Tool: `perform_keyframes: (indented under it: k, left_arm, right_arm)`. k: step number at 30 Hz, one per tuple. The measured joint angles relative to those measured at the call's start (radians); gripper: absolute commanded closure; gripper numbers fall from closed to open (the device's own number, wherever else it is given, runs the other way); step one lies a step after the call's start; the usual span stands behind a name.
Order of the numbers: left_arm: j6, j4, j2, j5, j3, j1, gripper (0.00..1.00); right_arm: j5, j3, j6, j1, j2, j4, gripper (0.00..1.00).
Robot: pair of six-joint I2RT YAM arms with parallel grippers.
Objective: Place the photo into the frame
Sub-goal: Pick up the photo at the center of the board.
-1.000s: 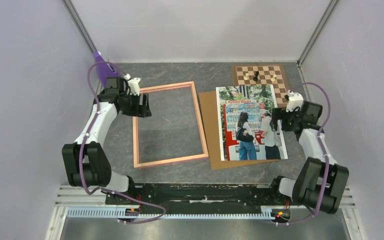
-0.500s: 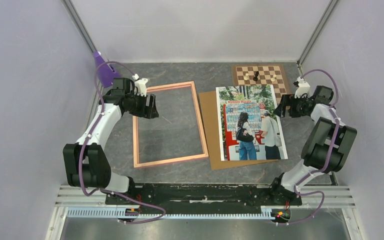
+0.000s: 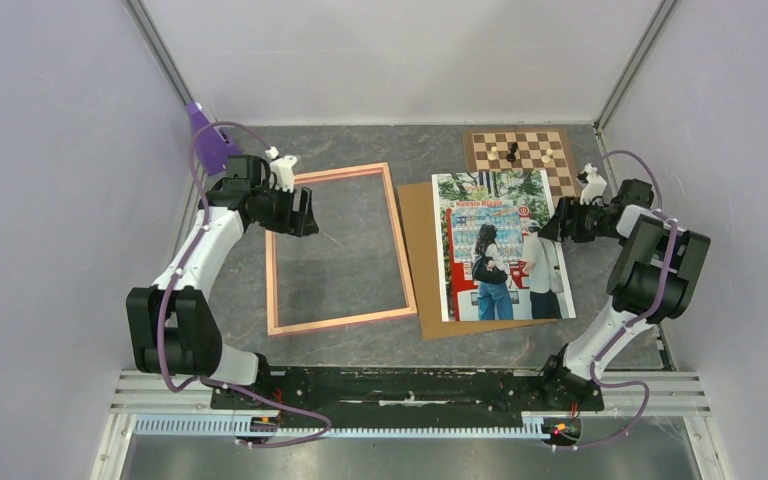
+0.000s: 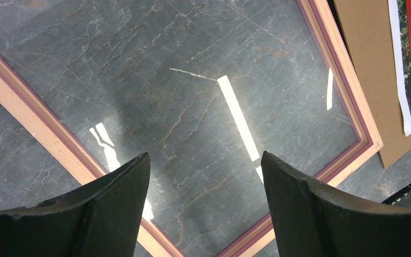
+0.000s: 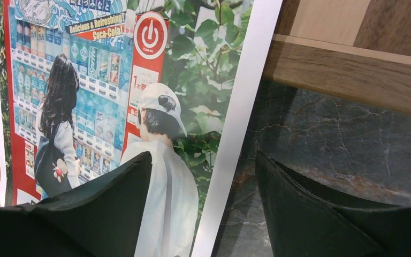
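Pinkish wood, the frame [image 3: 340, 320] lies flat on the grey worktop [image 3: 360, 347], the left pincer [image 3: 300, 212] gaping wide above its far-left part. Just right of it, the photo [image 3: 500, 245] rests on a brown backing board [image 3: 421, 262]. The right pincer [image 3: 552, 228], jaws apart and gripping nothing, hangs over the photo's right edge.

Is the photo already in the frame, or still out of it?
Out. The photo lies on the brown board, right of the frame, whose opening shows only grey table.

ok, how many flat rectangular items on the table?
4: frame left, backing board centre, photo lying on it, chessboard back right. More under the photo can't be ruled out.
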Motion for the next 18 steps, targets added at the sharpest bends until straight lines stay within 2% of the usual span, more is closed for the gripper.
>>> perform_keyframes:
  k: [11, 18]
  left_arm:
    - [0.000, 0.000, 0.000, -0.008, 0.000, -0.004, 0.18]
    - [0.000, 0.000, 0.000, -0.018, 0.000, -0.004, 0.18]
  right_arm:
    - [-0.049, 0.030, -0.023, 0.000, 0.068, 0.000, 0.58]
    - [-0.060, 0.065, -0.027, -0.011, 0.079, -0.006, 0.68]
